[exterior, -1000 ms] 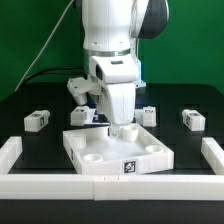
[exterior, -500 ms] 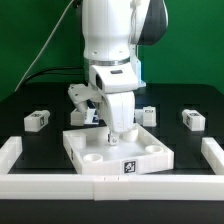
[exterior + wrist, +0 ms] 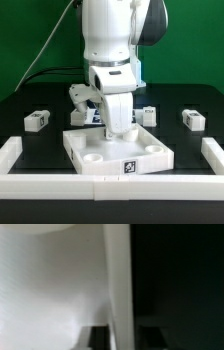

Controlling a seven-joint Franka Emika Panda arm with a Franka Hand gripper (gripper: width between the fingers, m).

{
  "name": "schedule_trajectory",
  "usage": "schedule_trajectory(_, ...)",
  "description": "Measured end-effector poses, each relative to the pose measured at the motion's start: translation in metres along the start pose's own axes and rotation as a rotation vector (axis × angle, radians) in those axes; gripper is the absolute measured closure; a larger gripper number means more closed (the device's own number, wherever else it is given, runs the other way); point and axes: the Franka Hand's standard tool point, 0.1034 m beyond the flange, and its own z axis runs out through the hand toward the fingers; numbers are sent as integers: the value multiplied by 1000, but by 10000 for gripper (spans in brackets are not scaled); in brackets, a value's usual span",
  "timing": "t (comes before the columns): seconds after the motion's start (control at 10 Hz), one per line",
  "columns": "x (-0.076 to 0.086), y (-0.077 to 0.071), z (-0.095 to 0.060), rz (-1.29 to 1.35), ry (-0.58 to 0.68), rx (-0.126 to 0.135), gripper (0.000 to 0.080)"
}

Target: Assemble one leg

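Fingers (image 3: pixel 98 338) w/ plate edge between, wrist cam only

Looked like a robotics lab test bench, not a home or shop; industrial robot arm (image 3: pixel 110 40) stood over a black table (image 3: pixel 25 100); plain green screen (image 3: pixel 30 40) behind it; white rails (image 3: pixel 8 152) fenced the work area; black-and-white tracking tags sat on the white plate (image 3: pixel 155 152) and on a loose leg (image 3: pixel 37 120); a cable (image 3: pixel 45 64) ran along the back.

Smooth white plastic leg (image 3: pixel 37 120) and plate (image 3: pixel 150 155); matt black table (image 3: pixel 45 145).
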Motion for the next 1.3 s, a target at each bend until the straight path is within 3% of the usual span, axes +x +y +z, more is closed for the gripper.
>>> schedule_trajectory(0.2,-1,2,-1,1,-2,-10,735)
schedule_trajectory(0.7,0,3,-2,8,-3,-13,735)
schedule_trajectory(1.1,36,21,-7,209,-1,-27,735)
schedule_trajectory(1.3,54,39,-9,223,2,-43,735)
